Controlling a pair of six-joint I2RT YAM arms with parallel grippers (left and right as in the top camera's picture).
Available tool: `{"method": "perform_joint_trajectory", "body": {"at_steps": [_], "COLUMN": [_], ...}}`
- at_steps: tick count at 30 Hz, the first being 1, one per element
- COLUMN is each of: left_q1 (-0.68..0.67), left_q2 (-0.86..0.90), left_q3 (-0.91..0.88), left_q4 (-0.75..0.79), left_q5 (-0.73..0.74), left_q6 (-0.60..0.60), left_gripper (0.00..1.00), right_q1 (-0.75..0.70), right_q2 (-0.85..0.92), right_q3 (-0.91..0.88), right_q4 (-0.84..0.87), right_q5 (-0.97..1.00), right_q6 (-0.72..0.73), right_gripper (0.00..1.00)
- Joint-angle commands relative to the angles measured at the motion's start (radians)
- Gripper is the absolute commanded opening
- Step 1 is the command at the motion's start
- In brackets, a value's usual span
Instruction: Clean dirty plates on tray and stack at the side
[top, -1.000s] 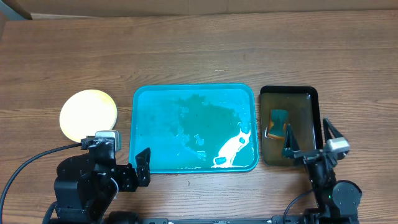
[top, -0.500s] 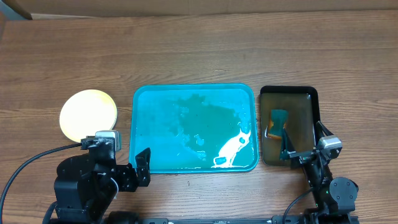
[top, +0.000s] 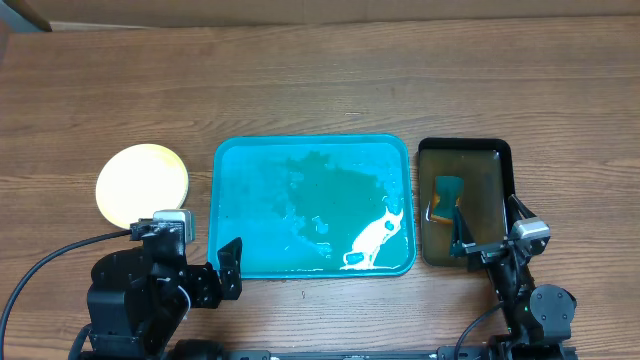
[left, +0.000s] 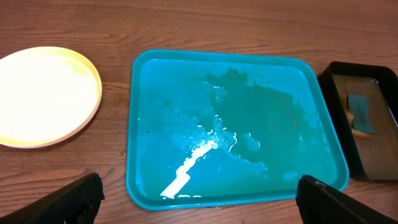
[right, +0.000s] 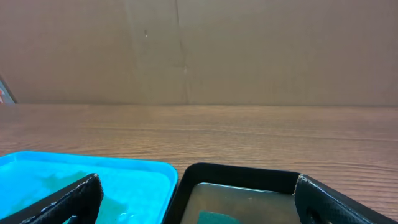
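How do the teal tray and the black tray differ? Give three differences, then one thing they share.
Colour: the teal tray is bright blue-green, the black tray dark. Size: the teal tray is larger and wider, the black tray narrower. Contents: the teal tray holds only wet streaks, the black tray a sponge. Both are rectangular, raised-rimmed, and lie flat on the table.

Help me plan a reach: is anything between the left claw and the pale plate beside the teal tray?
Nothing visible does: only bare table lies between the open left claw and the plate, which sits apart from the tray.
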Motion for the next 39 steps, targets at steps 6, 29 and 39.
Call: {"method": "perform_joint_trajectory", "body": {"at_steps": [6, 29, 39], "left_q1": [0.000, 0.001, 0.001], "left_q2": [-0.018, -0.542, -0.542], "left_q3": [-0.024, -0.869, -0.977], "left_q4": [0.015, 1.005, 1.085], "left_q5": [-0.046, -0.042, -0.033], "left_q6": [0.072, 0.140, 0.154], "left_gripper": [1.00, 1.00, 1.00], "right_q1": [-0.003, -0.003, -0.003], "right_q2": [-0.005, -0.005, -0.005], "right_q3": [-0.010, -0.010, -0.010], "right_q4": [0.003, 0.004, 0.003], "right_q5": [-0.006, -0.006, -0.006], "right_q6": [-0.004, -0.004, -0.004], "right_gripper": [1.00, 1.00, 1.00]}}
